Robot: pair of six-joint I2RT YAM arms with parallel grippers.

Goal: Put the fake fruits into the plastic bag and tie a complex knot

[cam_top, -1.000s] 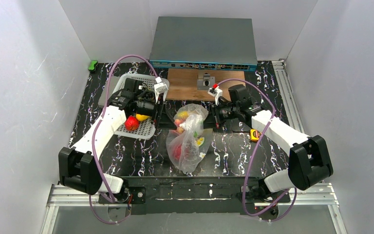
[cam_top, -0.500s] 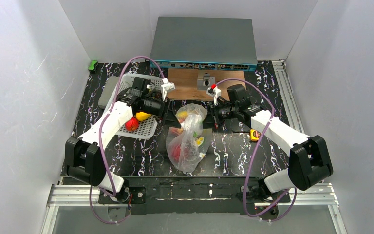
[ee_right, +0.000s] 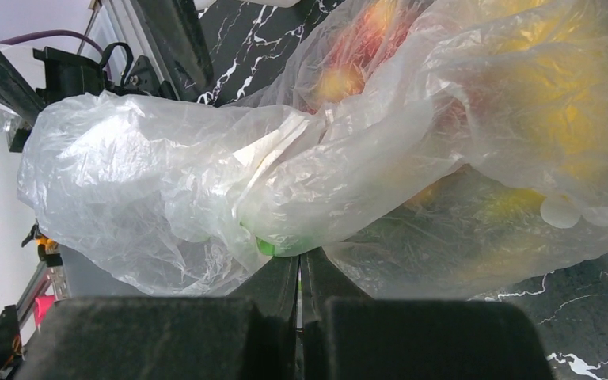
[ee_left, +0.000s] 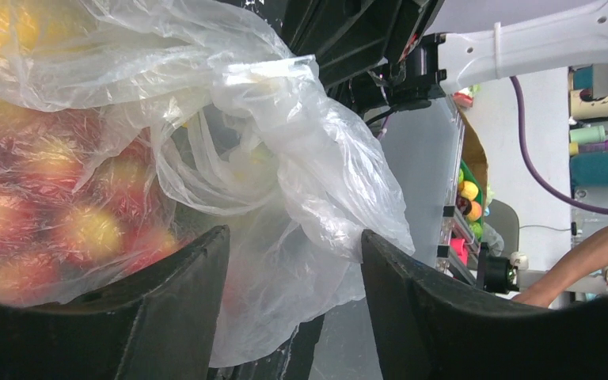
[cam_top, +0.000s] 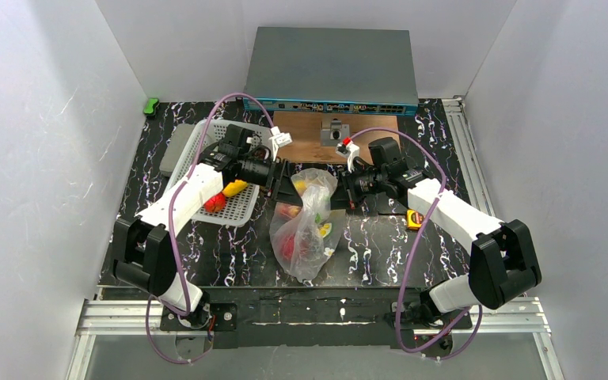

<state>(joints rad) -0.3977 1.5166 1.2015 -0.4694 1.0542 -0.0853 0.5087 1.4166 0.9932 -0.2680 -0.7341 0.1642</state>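
White basket (cam_top: 241, 209), left: a red and a yellow piece of the fake fruits (cam_top: 215, 202) lie in it, not yet bagged

Left gripper (ee_left: 293, 241): fingers stand apart. Loose film from the bag mouth hangs in the gap, not clamped

Plastic bag (cam_top: 307, 237): lies mid-table between the two grippers, mouth end toward the near side. Several red and yellow fruits show through the film

Right gripper (ee_right: 301, 265): fingers closed together, pinching a bunched fold of bag film near the mouth

Handling, as a judgement: the film is thin, limp and slippery. It will crumple rather than hold any shape, and a thin pinch may slide out. The fruits look light and hard and may roll inside. Best hold is the gathered handle loops or a thick bunch at the mouth, never the belly over the fruit

Yellow tape measure (cam_top: 413, 219) lies right of the bag, apart from it
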